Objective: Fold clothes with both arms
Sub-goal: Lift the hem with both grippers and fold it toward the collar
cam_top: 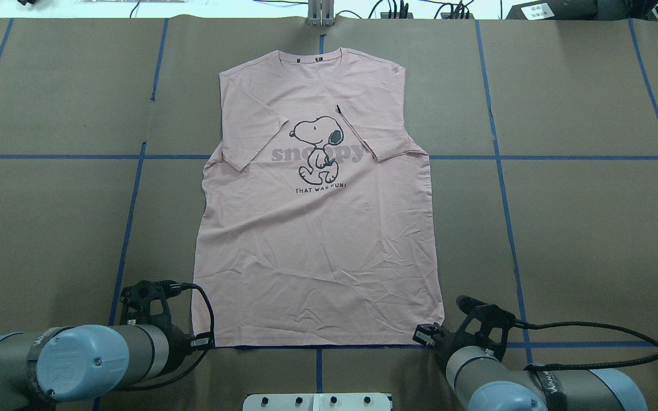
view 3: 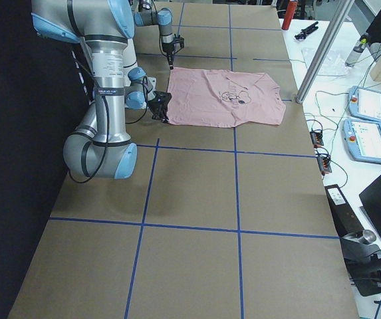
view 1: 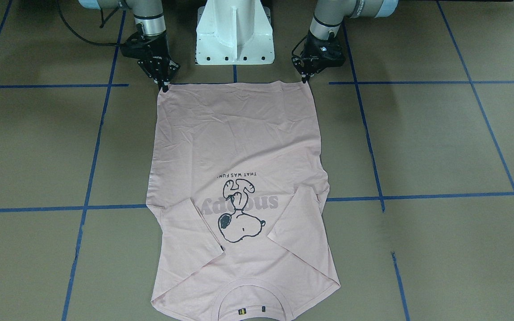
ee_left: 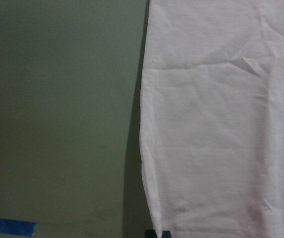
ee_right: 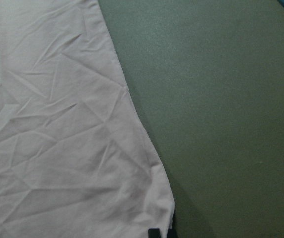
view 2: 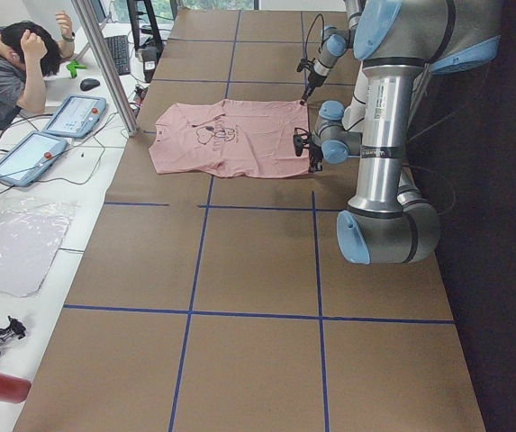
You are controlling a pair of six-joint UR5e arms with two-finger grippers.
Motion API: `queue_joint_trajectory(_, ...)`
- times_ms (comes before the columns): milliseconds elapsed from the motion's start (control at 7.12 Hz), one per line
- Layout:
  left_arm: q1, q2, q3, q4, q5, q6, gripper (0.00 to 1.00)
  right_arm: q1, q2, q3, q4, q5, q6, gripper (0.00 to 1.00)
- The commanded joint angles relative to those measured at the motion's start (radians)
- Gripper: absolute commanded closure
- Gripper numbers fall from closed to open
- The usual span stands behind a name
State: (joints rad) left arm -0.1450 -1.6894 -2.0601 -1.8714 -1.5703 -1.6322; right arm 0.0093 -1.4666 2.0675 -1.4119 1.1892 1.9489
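Brown-paper table (cam_top: 563, 228), blue tape (cam_top: 563, 157) grid.

Left gripper (view 1: 305, 79): fingers drawn nearly together, tips down on one hem corner of the pink T-shirt (cam_top: 317, 245). Right gripper (view 1: 164, 84): same at the other hem corner. Can't tell whether fabric is actually pinched or the tips just rest on it. The left wrist cam shows only two dark fingertips with the corner edge between them. Neither corner is lifted off the table.

Shirt lies flat and print-side up, hem toward the robot base, collar (cam_top: 309, 56) at the far side, and both sleeves (cam_top: 249, 137) folded in over the chest.

Handling, my read:
- Light, limp jersey with no stiffness. It will sag between two grips.
- It creases easily. The lower half is already wrinkled.
- It may drag on the paper rather than slide clean.

Best hold is the two hem corners, both layers together and symmetric. Keep the hem taut while carrying it toward the collar.
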Motion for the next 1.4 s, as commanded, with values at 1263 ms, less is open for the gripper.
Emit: queue_joint_trajectory(1263,-0.342,-0.352,-0.355,0.684,-0.306,0.360,1.00,0.311,0.379,0.403,-0.716,0.323,-0.345,1.00)
